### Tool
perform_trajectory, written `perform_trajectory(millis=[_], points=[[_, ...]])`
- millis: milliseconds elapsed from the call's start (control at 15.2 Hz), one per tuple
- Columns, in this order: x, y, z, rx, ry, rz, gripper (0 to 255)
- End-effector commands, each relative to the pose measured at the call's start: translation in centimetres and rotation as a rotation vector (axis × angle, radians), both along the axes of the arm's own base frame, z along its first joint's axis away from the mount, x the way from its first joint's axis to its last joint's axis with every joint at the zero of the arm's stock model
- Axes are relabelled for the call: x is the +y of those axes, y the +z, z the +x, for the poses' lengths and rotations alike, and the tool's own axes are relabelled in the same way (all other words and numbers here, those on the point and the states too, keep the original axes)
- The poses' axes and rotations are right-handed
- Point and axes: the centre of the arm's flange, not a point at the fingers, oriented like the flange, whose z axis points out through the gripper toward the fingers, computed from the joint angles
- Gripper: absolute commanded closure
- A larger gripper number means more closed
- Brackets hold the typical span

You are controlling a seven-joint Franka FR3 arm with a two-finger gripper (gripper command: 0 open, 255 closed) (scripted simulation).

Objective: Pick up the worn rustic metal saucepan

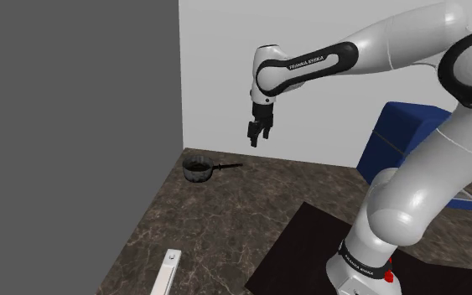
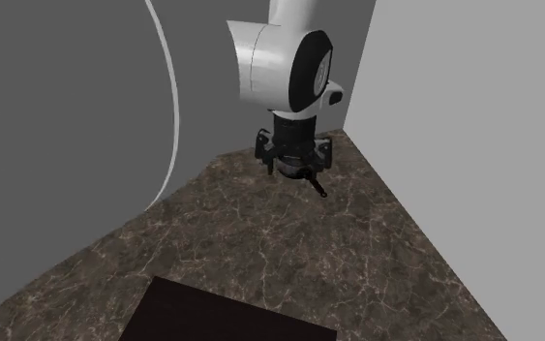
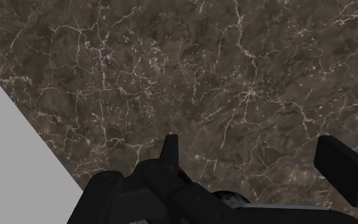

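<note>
Dark veined marble surface (image 1: 225,218) carries a black mat (image 1: 301,243) by the stand and a white bar (image 1: 168,272) near it. Farther off, the gripper (image 1: 257,134) hangs with fingers apart, above the saucepan (image 1: 198,170) and toward the shoulder view's right. The saucepan sits by the wall corner.

White lettering "FRANKA EMIKA" runs along the black band on the white robot arm's forearm (image 1: 309,60). Lettering on the lower black band near the arm's base (image 1: 361,264) also reads "FRANKA EMIKA".
</note>
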Motion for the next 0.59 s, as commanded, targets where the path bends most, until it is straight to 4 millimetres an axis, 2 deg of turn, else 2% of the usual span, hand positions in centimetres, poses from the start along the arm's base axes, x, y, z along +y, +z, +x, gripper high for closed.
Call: perform_trajectory(millis=[0,528], points=[[-0.1,-1.9,2.1,-0.001,0.026,0.001,0],[-1.5,-8.8,9.9,-0.001,0.123,0.005,0]])
